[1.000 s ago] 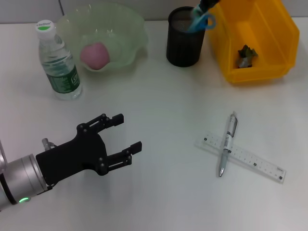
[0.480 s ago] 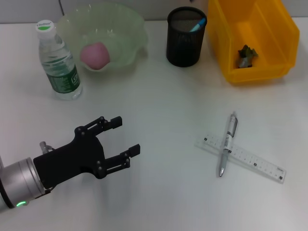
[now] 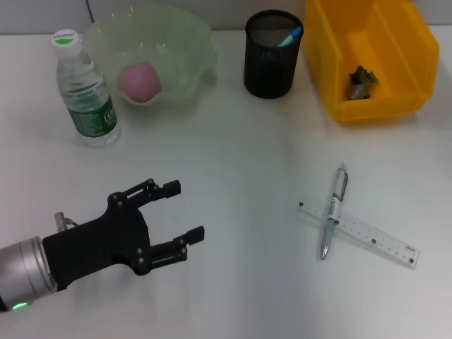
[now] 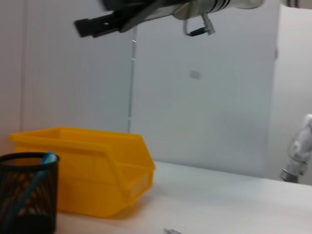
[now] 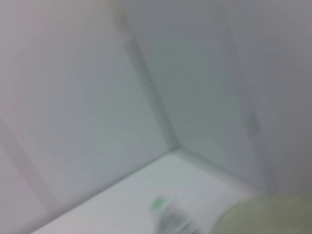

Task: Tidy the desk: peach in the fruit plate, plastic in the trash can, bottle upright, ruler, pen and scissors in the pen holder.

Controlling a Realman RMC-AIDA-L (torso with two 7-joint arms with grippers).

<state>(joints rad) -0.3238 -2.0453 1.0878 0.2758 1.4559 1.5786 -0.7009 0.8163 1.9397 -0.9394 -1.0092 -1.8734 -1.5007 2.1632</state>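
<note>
A pink peach (image 3: 139, 80) lies in the pale green fruit plate (image 3: 185, 37). The bottle (image 3: 86, 90) stands upright to its left. The black mesh pen holder (image 3: 271, 65) holds the blue-handled scissors (image 3: 290, 35), also seen in the left wrist view (image 4: 34, 183). Crumpled plastic (image 3: 361, 81) sits inside the yellow trash can (image 3: 395, 106). The pen (image 3: 333, 211) lies across the clear ruler (image 3: 374, 240) on the desk at the right. My left gripper (image 3: 182, 210) hovers open and empty over the near left of the desk. High above the trash can, my right gripper (image 4: 87, 27) shows only in the left wrist view.
The white desk (image 3: 240, 155) runs between my left gripper and the pen and ruler. A pale wall (image 4: 204, 97) stands behind the desk. The right wrist view shows blurred walls, some of the desk and the bottle's top.
The right gripper, over the pen holder with the scissors a second ago, has let them drop in and lifted out of the head view. My left gripper drifted slightly toward the near edge.
</note>
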